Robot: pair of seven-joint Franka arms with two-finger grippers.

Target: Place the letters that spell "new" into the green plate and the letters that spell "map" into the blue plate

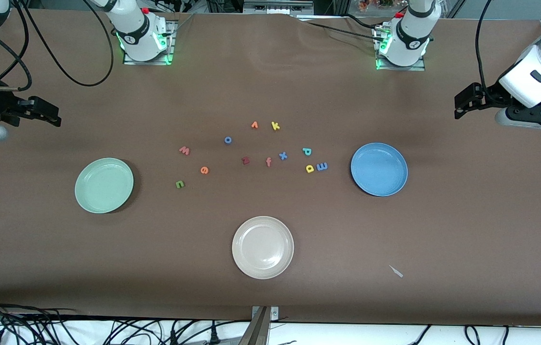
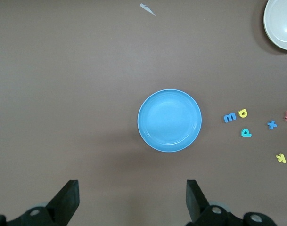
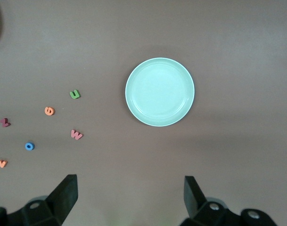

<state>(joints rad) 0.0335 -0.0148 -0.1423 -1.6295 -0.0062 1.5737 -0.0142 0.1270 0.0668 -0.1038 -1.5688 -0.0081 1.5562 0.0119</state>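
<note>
The pale green plate [image 1: 103,185] [image 3: 159,92] lies empty toward the right arm's end. Beside it on the table are the green n [image 1: 179,184] [image 3: 74,94], orange e [image 1: 204,170] [image 3: 49,111] and salmon w [image 1: 184,150] [image 3: 76,134]. The blue plate [image 1: 378,168] [image 2: 169,120] is empty too, with the blue m [image 1: 321,166] [image 2: 229,117], yellow a [image 1: 309,168] [image 2: 242,113] and teal p [image 1: 306,151] [image 2: 246,133] next to it. My left gripper [image 1: 462,103] [image 2: 132,197] hangs open over bare table by the blue plate. My right gripper [image 1: 50,115] [image 3: 129,195] hangs open by the green plate.
A beige plate [image 1: 262,247] sits nearest the front camera. Other letters lie mid-table: blue o [image 1: 227,140], orange v [image 1: 254,125], yellow k [image 1: 275,126], dark red z [image 1: 245,160], orange-red f [image 1: 268,162], blue x [image 1: 282,155]. A white scrap [image 1: 396,271] lies near the front edge.
</note>
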